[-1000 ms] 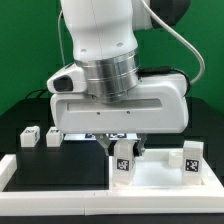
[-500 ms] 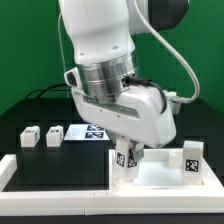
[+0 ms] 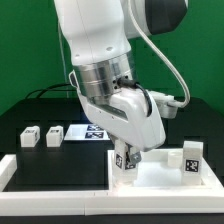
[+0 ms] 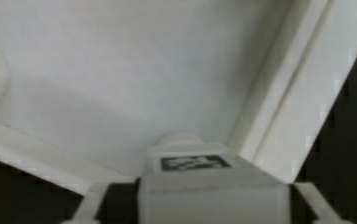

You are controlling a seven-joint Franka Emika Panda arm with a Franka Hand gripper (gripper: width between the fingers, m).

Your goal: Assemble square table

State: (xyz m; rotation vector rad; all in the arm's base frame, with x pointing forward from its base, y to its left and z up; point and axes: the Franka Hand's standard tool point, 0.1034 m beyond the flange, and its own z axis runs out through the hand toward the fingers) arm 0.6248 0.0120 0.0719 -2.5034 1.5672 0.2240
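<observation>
Clamping the gripper (image 3: 126,157) onto a tagged leg (image 3: 123,166), squeezing it from both sides. Holding that leg upright at a near corner of the tabletop (image 3: 160,178), directly under the tilted hand. Seeing it in the wrist view too, wedged between the fingers (image 4: 107,203) above the tabletop. Spotting a second leg (image 3: 192,160) upright at the exterior view's right corner, and two loose legs (image 3: 29,136) close together on the black table (image 3: 60,165).

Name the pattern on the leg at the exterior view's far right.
White leg with black-and-white square tag; clearest in exterior view.
</observation>
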